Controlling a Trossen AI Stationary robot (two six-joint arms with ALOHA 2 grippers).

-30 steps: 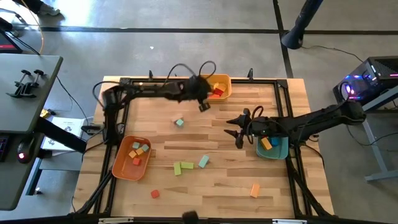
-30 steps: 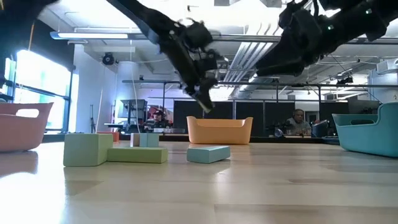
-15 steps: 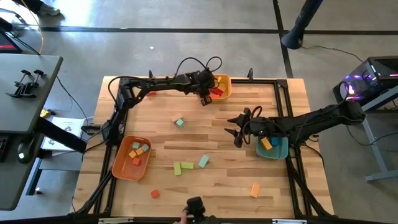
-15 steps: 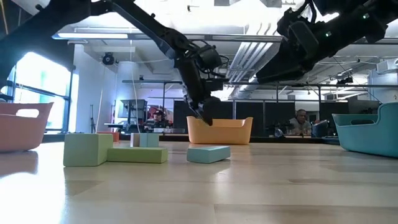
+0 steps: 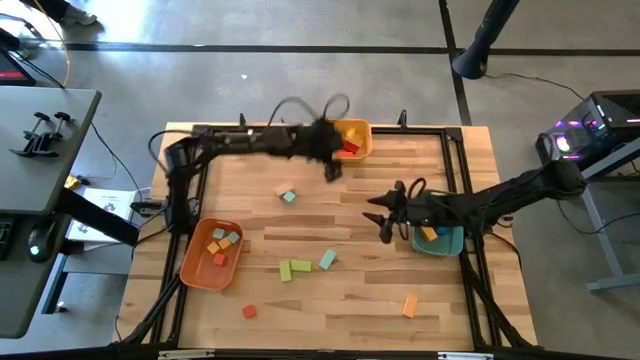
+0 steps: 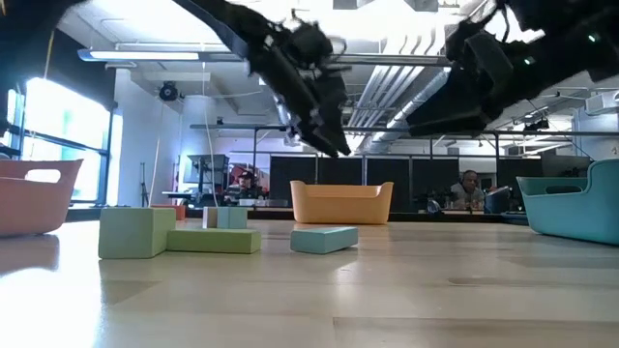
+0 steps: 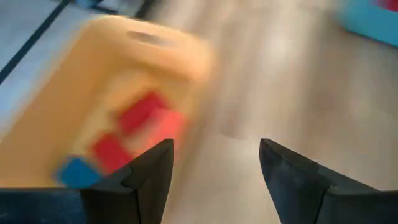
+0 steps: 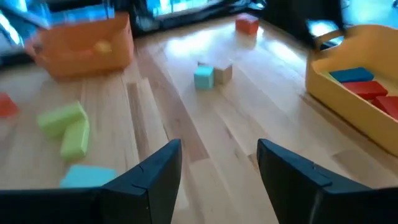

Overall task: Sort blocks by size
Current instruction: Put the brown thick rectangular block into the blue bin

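Note:
My left gripper hovers open over the table, just near of the yellow tray at the far edge. Nothing is between its fingers. That tray holds red blocks and a blue block. My right gripper stands open and empty right of centre, beside the teal tray. Loose blocks lie flat on the wood: a small teal cube, two green blocks, a teal block, a red cube and an orange block.
An orange tray with several blocks sits near the table's left edge. The teal tray holds an orange and a blue block. A black frame runs round the table edge. Bare wood lies between the two grippers.
My left gripper dipped to the yellow tray's near rim, opened there, and has since drawn back up and away from the tray. My right gripper has sunk a little and stays open.

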